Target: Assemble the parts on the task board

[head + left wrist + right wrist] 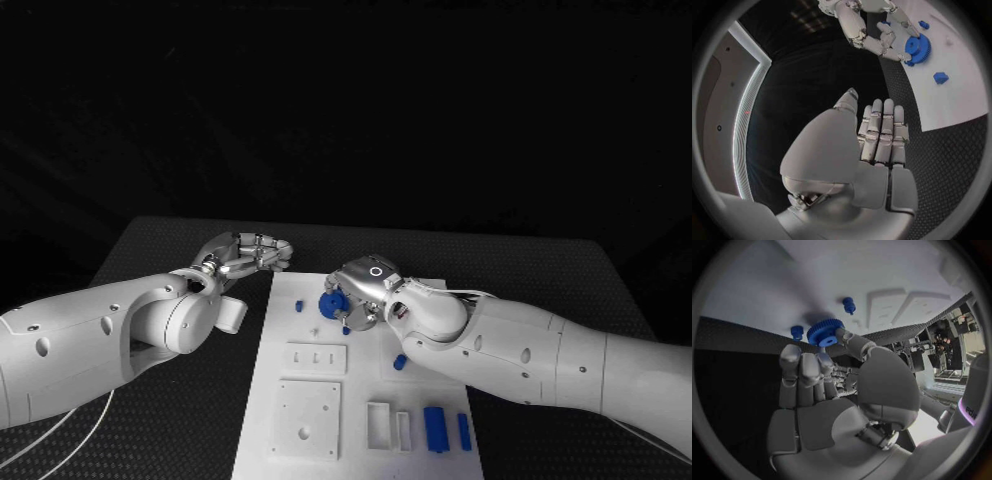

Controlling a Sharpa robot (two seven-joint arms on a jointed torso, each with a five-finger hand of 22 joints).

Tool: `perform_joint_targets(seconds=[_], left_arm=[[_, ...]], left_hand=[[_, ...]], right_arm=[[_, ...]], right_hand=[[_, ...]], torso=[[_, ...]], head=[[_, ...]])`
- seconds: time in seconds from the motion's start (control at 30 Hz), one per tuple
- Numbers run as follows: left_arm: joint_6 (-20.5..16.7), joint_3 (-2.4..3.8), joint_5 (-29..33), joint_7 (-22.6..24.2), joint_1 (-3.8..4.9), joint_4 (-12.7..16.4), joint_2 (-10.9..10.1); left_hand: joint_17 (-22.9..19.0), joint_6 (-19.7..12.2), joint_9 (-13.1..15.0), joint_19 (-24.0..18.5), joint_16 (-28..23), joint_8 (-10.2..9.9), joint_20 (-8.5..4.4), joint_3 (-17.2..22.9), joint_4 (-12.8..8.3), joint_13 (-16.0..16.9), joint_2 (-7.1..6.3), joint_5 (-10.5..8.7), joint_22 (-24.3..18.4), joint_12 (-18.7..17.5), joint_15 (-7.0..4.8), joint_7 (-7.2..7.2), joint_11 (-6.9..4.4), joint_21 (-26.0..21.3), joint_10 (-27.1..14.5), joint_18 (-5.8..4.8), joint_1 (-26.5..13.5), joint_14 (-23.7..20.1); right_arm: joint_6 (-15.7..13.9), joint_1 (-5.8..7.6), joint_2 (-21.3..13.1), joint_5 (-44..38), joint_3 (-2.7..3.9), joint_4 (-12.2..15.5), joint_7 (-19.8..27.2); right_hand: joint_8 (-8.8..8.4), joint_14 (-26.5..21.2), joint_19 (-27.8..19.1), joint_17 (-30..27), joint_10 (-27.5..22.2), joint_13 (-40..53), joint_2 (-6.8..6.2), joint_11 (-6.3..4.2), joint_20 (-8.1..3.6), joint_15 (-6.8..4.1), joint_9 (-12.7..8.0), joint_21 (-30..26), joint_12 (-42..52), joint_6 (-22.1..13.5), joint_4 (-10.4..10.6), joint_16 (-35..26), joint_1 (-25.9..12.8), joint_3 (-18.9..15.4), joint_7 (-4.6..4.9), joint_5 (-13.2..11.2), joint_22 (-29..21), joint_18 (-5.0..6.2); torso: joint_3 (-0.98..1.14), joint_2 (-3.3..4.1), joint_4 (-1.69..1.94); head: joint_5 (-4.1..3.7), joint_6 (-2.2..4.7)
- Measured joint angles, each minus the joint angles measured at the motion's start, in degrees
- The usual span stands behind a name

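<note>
The white task board lies in the middle of the table. Over its far end my right hand pinches a blue gear between thumb and fingers, close above the board; the right wrist view shows the gear at the fingertips of that hand. A small blue peg stands left of the gear, and another blue piece lies nearer me. My left hand hovers over the black table just off the board's far left corner, fingers curled in on nothing.
Two upright blue blocks stand at the board's near right beside a white frame. Raised white plates with holes sit at the near left. Black table surrounds the board.
</note>
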Motion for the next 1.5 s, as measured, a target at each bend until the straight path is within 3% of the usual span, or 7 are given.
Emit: perform_joint_targets(seconds=[1.1,1.3,1.43,1.47,1.5], left_arm=[[0.5,0.0,0.0,-0.2,0.0,-0.1,0.3],[0.5,0.0,0.0,-0.2,0.0,-0.1,0.3],[0.5,0.0,0.0,-0.3,0.0,-0.1,0.3],[0.5,0.0,0.0,-0.3,0.0,-0.1,0.4],[0.5,0.0,0.0,-0.3,0.0,-0.1,0.4]], left_hand=[[0.0,0.0,0.0,-0.2,0.0,0.0,0.21,0.0,0.0,0.0,0.0,0.0,0.1,0.0,0.0,0.0,0.0,0.0,0.0,0.02,0.0,0.0],[0.0,0.0,0.0,-0.2,0.0,0.0,0.2,0.0,0.0,0.0,0.0,0.0,0.1,0.0,0.0,0.0,0.0,0.0,0.0,0.02,0.0,0.0],[0.0,0.0,0.0,-0.2,0.0,0.0,0.2,0.0,0.0,0.0,0.0,0.0,0.1,0.0,0.0,0.0,0.0,0.0,0.0,0.02,0.0,0.0],[0.0,0.0,0.0,-0.2,0.0,0.0,0.21,0.0,0.0,0.0,0.0,0.0,0.1,0.0,0.0,0.0,0.0,0.0,0.0,0.01,0.0,0.0],[0.0,-0.1,0.0,-0.2,0.0,0.0,0.2,0.0,0.0,0.0,0.0,0.0,0.1,0.0,0.0,0.1,0.0,0.0,0.0,0.02,0.0,0.0]], right_arm=[[0.7,-0.02,0.5,-0.7,0.01,-1.2,-2.1],[1.0,-0.01,0.7,-0.4,0.02,-1.6,-2.0],[1.4,-0.01,0.9,0.1,0.02,-1.9,-1.9],[1.5,-0.01,0.9,0.2,0.02,-1.9,-1.9],[1.6,-0.01,0.8,0.3,0.02,-1.9,-1.9]], right_hand=[[-0.09,0.1,-0.1,-0.7,-0.1,-0.6,-0.46,-0.08,0.1,0.1,-0.1,0.0,-0.7,0.1,-0.2,-0.5,0.5,-0.2,-0.05,0.0,0.0,0.0],[-1.99,-0.5,-0.2,-1.0,-0.8,-0.9,-0.45,0.58,0.2,0.72,-0.9,0.0,-1.2,0.2,-1.3,-0.9,0.5,-1.3,-0.15,0.0,0.0,0.0],[-3.45,-1.0,-0.3,-1.0,-1.2,-0.9,-0.6,1.19,0.29,1.15,-1.7,0.0,-1.2,-1.6,-2.3,-0.9,0.6,-2.1,1.56,0.0,0.0,0.0],[-3.73,-1.0,-0.3,-1.0,-1.3,-0.9,-0.86,1.47,0.3,1.15,-1.8,0.0,-1.2,-1.9,-2.6,-0.9,0.9,-1.8,1.87,0.9,0.0,0.0],[-3.73,-1.0,-0.3,-1.0,-1.4,-0.9,-0.78,1.56,0.31,1.15,-1.9,0.0,-1.2,-2.0,-2.6,-0.9,1.5,-0.9,2.05,4.1,0.0,-0.01]], torso=[[0.03,-0.02,-0.02],[0.02,-0.02,-0.05],[0.02,-0.01,-0.07],[0.02,-0.01,-0.07],[0.01,-0.01,-0.06]], head=[[0.06,0.11],[0.05,0.13],[0.05,0.1],[0.05,0.09],[0.05,0.09]])
